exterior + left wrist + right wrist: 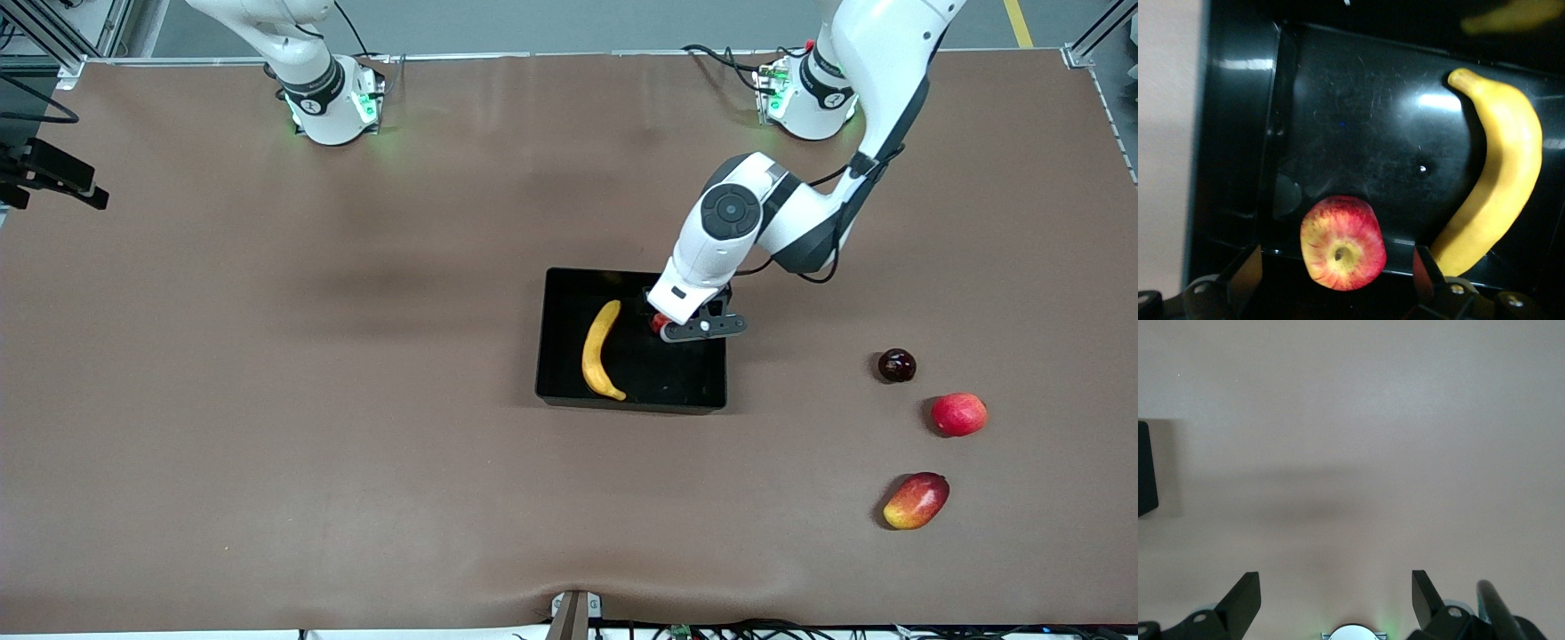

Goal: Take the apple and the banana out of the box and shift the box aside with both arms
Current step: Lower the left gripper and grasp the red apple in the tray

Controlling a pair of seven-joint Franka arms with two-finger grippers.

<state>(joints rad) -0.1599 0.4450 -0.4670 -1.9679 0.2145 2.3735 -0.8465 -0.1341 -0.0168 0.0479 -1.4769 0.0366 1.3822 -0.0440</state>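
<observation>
The black tray (560, 338) sits mid-table. The yellow banana (600, 351) lies in it, toward the right arm's end; it also shows in the left wrist view (1501, 180). My left gripper (665, 325) is above the tray at the left arm's end. It is open, with the fingers (1248, 270) apart above the small red apple (1341, 243) and not touching it. The apple rests on the tray floor (1358, 127), stem dimple up; in the front view only a bit of it (657, 322) shows. My right gripper (1336, 600) is open and empty over bare table near its base; it shows at the far left edge of the front view.
A dark plum (896, 365), a round red fruit (958, 414) and a red-yellow mango (917, 500) lie on the brown table toward the left arm's end, nearer the front camera than the tray. My black right gripper juts in at the right arm's end.
</observation>
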